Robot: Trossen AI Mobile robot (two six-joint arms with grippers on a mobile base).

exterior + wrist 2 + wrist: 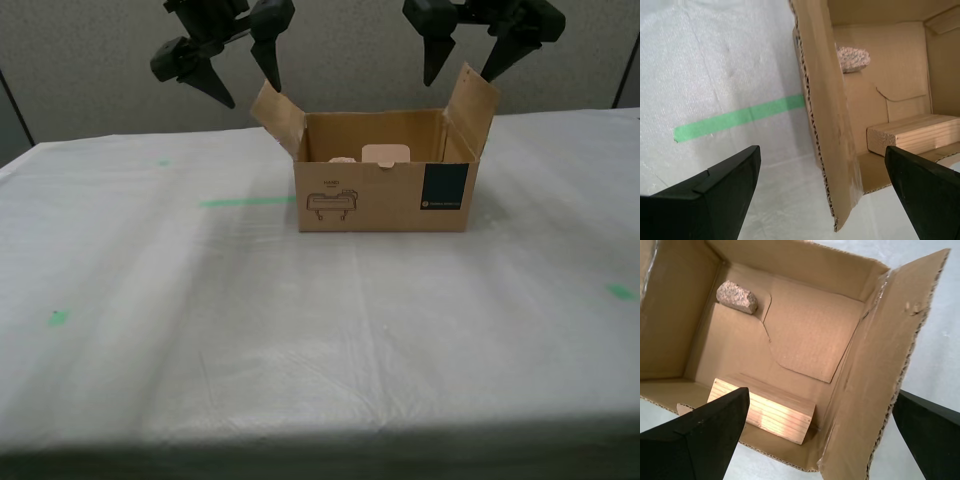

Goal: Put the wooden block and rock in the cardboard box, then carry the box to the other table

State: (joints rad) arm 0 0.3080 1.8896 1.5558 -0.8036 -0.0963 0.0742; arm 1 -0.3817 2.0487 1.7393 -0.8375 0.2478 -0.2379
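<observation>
Cardboard box below both open hands

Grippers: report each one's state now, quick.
My first gripper: open, holding nothing, tool fingers astride a cardboard box flap.
My second gripper: open, empty, astride the other flap.

1 cardboard box, 1 wooden block, 1 rock, 2 claws, 4 green tape marks, 1 bench

My first gripper and my second gripper hang raised, fingers spread, empty.
</observation>
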